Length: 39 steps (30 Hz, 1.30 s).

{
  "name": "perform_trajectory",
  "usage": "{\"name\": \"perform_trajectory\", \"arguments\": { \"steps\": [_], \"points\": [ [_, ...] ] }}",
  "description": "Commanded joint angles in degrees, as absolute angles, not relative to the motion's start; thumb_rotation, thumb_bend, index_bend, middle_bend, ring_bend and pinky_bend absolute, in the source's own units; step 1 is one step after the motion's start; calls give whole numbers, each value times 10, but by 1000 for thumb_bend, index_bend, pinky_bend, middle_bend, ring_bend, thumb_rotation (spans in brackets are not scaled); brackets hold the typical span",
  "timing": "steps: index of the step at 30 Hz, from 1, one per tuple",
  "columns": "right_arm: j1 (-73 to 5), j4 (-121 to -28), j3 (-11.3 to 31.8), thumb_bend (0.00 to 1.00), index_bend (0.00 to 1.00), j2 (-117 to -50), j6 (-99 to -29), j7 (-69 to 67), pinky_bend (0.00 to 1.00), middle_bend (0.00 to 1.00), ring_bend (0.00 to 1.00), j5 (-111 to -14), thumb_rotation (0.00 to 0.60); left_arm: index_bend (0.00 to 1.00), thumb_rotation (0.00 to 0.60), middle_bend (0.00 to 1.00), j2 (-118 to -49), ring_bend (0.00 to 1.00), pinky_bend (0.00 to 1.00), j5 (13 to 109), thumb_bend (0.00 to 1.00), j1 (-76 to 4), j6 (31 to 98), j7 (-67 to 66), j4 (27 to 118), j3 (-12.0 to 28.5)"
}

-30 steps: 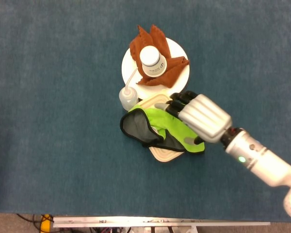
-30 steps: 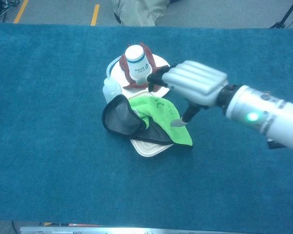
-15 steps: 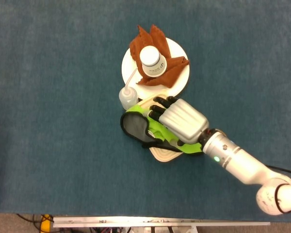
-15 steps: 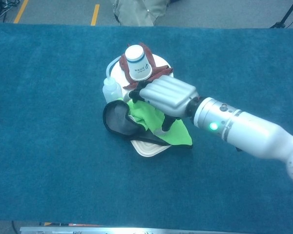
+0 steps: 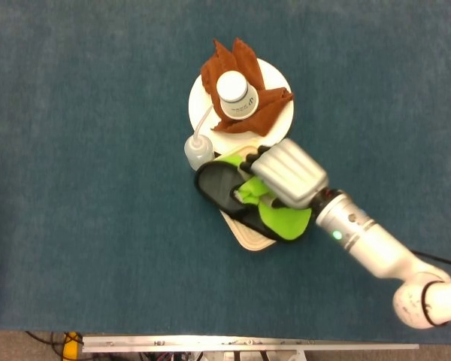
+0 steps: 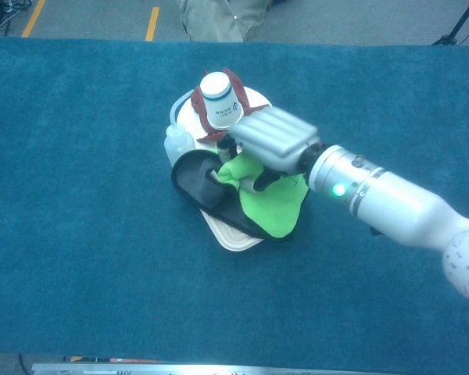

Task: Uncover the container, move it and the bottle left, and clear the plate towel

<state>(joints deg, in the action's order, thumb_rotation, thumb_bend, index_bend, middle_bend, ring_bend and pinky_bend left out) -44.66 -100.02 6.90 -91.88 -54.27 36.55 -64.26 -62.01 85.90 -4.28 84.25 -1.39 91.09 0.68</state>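
A green cloth with a black lining (image 5: 283,219) (image 6: 272,209) lies bunched over a shallow cream container (image 5: 247,239) (image 6: 223,236). My right hand (image 5: 288,173) (image 6: 272,137) sits on top of it, fingers curled into the green fabric and gripping it. A small clear squeeze bottle (image 5: 198,150) (image 6: 178,145) stands just left of the container. Behind them is a white plate (image 5: 283,120) (image 6: 184,114) with a brown towel (image 5: 268,102) (image 6: 246,102) on it and a white paper cup (image 5: 235,92) (image 6: 221,98) upside down on the towel. My left hand is out of sight.
Everything sits on a blue carpeted table (image 5: 83,188). The cup, plate and bottle crowd close to my right hand's far side. Bare carpet stretches wide to the left. A metal rail (image 5: 248,346) marks the near edge.
My right hand has closed into the green cloth and gathered it toward itself. The cloth now bunches up, and more of the container's near-left rim shows.
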Motion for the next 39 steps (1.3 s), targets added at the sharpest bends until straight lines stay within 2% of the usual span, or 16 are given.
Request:
{"name": "perform_trajectory", "arguments": {
  "steps": [1,11,29,30,33,36,39],
  "points": [
    [-433,-1012,68,433,668,-892,-562,347,662,543,470,-656,600,269,600,226,-621,194,126,858,368,-43,841,-11,908,8],
    [-395,-1010,45,433,668,-806,-592,320,662,543,470,-660,600,269,600,226,-629,194,126,856,368,-48,834,-6,896,11],
    [-378,-935,17,420,657,-800,-573,333,656,518,446,-626,600,262,600,223,-634,194,126,849,368,-54,825,-10,894,14],
    [-378,-935,16,414,639,-797,-569,333,648,506,432,-623,600,259,600,222,-634,193,126,849,368,-55,824,-11,895,15],
    [-377,-939,13,381,504,-789,-565,337,599,439,369,-612,600,238,600,214,-633,190,126,852,368,-59,822,-14,896,16],
    [-376,-949,13,322,265,-776,-562,342,515,321,272,-602,600,198,600,203,-630,183,126,856,368,-67,815,-16,900,18],
    [-374,-958,12,300,144,-765,-569,344,478,239,219,-603,600,148,600,189,-625,176,126,860,368,-78,802,-14,908,20]
  ]
}}
